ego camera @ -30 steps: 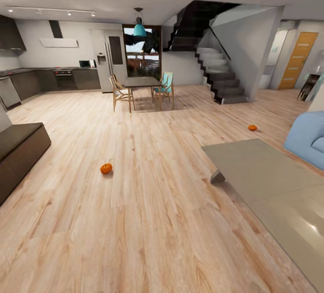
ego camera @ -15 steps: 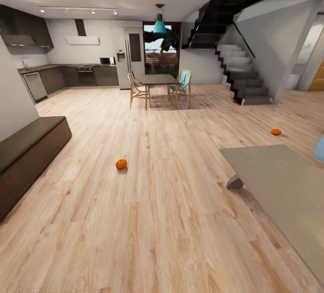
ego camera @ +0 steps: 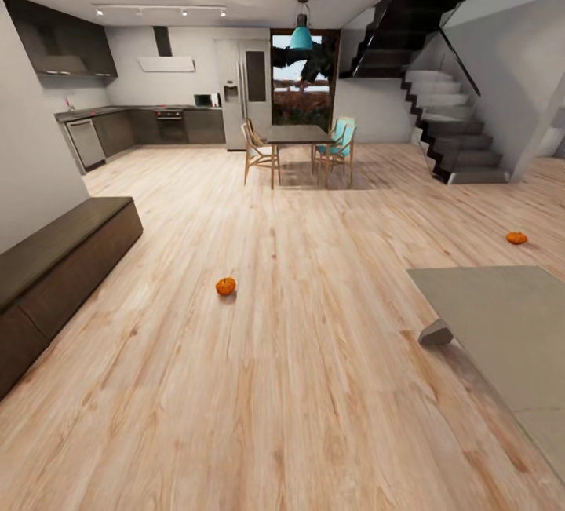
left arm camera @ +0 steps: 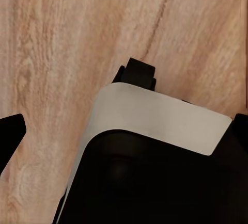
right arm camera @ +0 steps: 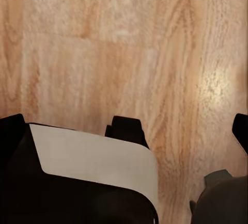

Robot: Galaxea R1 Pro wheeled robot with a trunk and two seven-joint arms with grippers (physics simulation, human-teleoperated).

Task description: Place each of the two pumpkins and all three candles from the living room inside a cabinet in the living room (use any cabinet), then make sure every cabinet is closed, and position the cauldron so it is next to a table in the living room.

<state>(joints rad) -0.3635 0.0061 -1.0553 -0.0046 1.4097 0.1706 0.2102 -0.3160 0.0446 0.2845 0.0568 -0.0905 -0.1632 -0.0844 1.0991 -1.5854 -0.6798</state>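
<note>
Left tool (left arm camera: 10, 136): two dark fingertips visible at the frame edges over wood floor (left arm camera: 62, 53), lower right of the view blocked by the robot's white-and-black body (left arm camera: 155, 126); can't tell if released or clenched. Right tool (right arm camera: 241, 128): two dark finger edges visible, same body panel (right arm camera: 88, 162) in front, floor beneath; state also can't tell. Nothing visible in either tool. Head view: open wood floor ahead. Pumpkin 1 (ego camera: 226, 286) sits on the floor left of centre, upright, well apart from everything. Pumpkin 2 (ego camera: 516, 238) is on the floor far right, just beyond the far edge of the table (ego camera: 502, 323), apart from it. Table is grey, low, occupying the right foreground, one angled leg (ego camera: 435, 332) showing at its near-left corner. Cabinet (ego camera: 55, 260) runs along the left wall, dark brown, top bare, fronts flush as far as the angle shows. Beyond: dining table with chairs (ego camera: 297, 151), teal pendant lamp (ego camera: 300, 36), kitchen units (ego camera: 157, 126) at back left, staircase (ego camera: 447, 126) at back right.
</note>
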